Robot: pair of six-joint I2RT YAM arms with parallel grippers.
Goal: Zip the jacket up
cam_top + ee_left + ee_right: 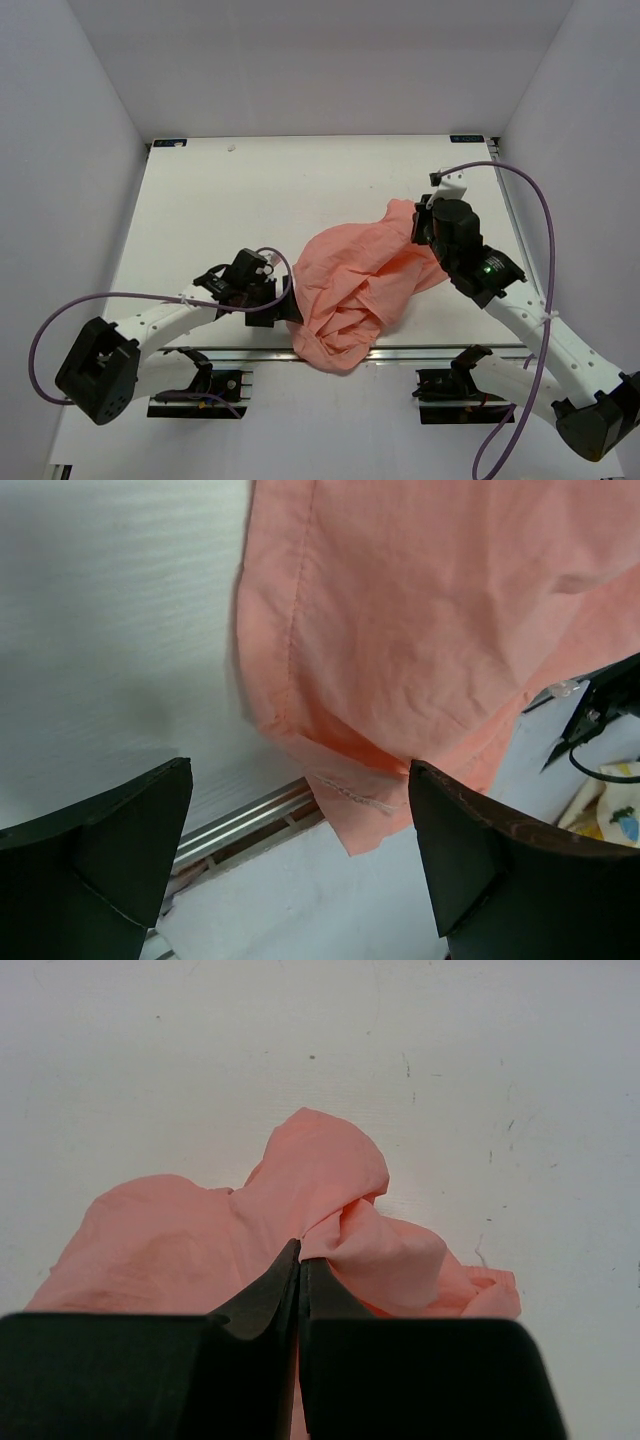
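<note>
**On a white table, a pink jacket lies bunched between two arms**

Across the middle of the table [250, 200], nearer its front edge, the jacket [355, 290] sits in a wrinkled heap. One corner of its hem hangs past the metal rail [250, 352] that runs along that edge. Plain white walls [320, 60] close in the table at the back and on both sides. The tabletop is matte and pale, and in the right wrist view it shows small dark specks [312, 1057] and faint scuffs.

The left gripper [300, 820] stands wide open at the jacket's lower left edge, with the hem between its fingers. The right gripper [300, 1260] is closed at the heap's far right end, pinching a fold of the fabric. Purple cables [545, 230] loop from both arms.
</note>
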